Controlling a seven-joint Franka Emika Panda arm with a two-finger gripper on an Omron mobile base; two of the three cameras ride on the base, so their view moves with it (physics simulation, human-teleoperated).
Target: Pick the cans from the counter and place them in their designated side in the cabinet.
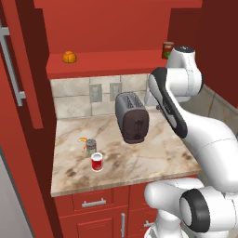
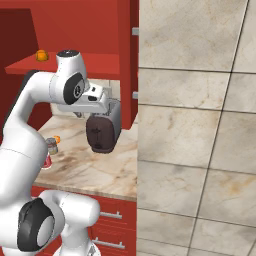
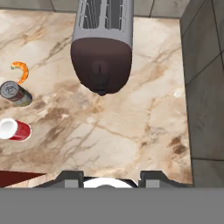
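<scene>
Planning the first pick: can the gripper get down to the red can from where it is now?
Probably yes. The red can stands upright near the counter front edge, just apart from the silver can; the toaster sits well aside.

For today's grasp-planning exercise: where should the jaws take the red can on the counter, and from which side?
Grip the red can around its round side wall, coming straight down from above: it stands upright, and the silver can stands close behind it.
</scene>
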